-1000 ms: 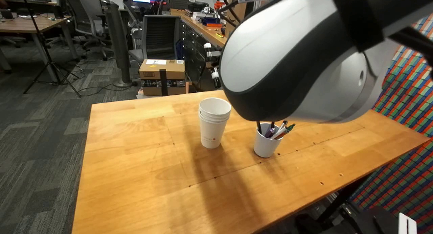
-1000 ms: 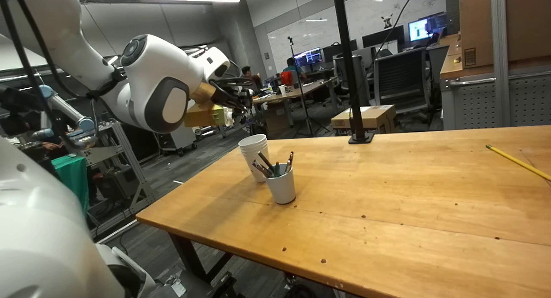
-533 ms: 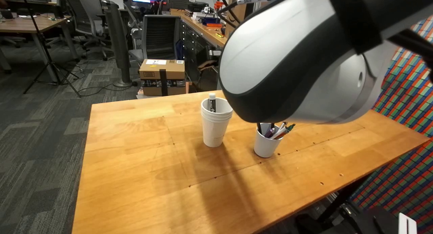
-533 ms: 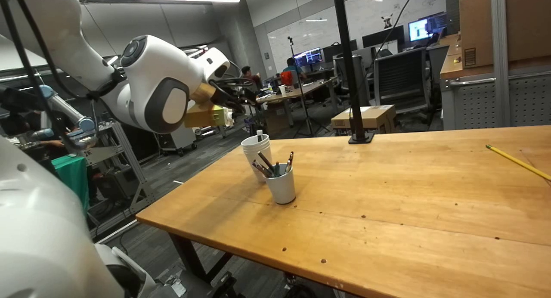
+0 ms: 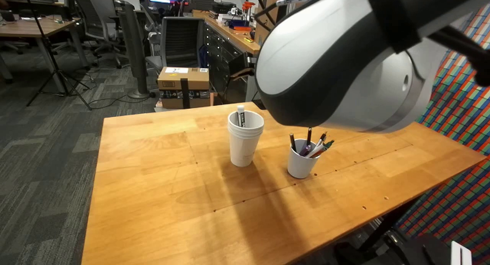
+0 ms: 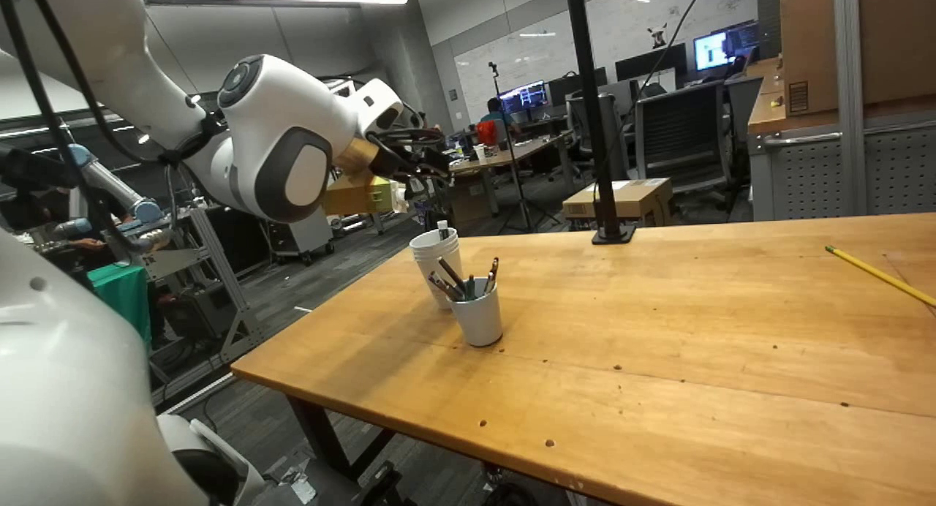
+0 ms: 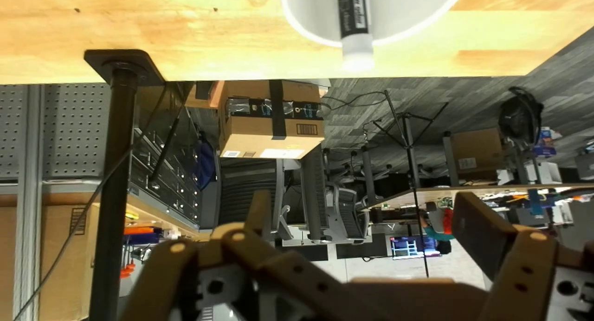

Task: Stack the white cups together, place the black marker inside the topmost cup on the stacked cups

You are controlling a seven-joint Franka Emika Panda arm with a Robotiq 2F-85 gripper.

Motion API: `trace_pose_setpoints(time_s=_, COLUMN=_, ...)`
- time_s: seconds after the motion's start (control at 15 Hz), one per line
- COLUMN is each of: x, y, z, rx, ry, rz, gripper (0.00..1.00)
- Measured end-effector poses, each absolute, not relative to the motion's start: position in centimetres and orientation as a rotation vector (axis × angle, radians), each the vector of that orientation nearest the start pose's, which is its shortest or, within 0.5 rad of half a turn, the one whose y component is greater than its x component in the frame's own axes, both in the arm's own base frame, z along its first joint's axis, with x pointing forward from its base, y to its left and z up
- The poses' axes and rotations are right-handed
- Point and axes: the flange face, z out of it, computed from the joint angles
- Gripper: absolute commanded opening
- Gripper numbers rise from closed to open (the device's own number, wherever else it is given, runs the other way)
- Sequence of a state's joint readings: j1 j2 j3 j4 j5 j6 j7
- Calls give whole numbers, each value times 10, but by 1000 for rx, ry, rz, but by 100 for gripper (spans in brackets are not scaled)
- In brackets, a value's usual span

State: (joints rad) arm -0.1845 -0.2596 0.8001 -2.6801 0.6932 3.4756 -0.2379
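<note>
The white cups [image 5: 242,152] stand upright on the table as one nested stack, seen in both exterior views. The black marker [image 5: 241,118] leans inside the topmost cup [image 5: 255,122], its white end sticking up past the rim. From the wrist view, which is upside down, the marker [image 7: 353,15] rests against the inner wall of the cup [image 7: 320,10]. My gripper [image 7: 369,219] is open, its fingers wide apart with nothing between them. In an exterior view the gripper [image 6: 431,175] hangs above the stack, apart from cup and marker. The arm partly hides it in an exterior view.
Close beside the stack stands a white cup full of pens [image 5: 301,166]. A black pole [image 6: 601,148] rises from the table's far edge, and a yellow pencil [image 6: 881,277] lies on the tabletop [image 6: 702,330]. Cardboard boxes [image 5: 183,87] sit beyond the table.
The marker was at my gripper above the stack a second ago; it has dropped into the topmost cup. My gripper has opened. The stack shifted slightly, and the arm has moved a little sideways.
</note>
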Motion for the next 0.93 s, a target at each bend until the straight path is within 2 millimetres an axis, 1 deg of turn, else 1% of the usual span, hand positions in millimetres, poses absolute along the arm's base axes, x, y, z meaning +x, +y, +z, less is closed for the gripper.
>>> trace_pose_setpoints(time_s=0.2, x=404, y=176, z=411, rx=-2727, ry=-185, rz=-1355, gripper=100)
trace_pose_setpoints(time_s=0.27, x=405, y=173, z=412, rx=-2738, ry=-183, rz=-1350, gripper=100)
trace_pose_setpoints(time_s=0.93, x=404, y=174, z=414, rx=-2741, ry=-189, rz=-1350, gripper=100)
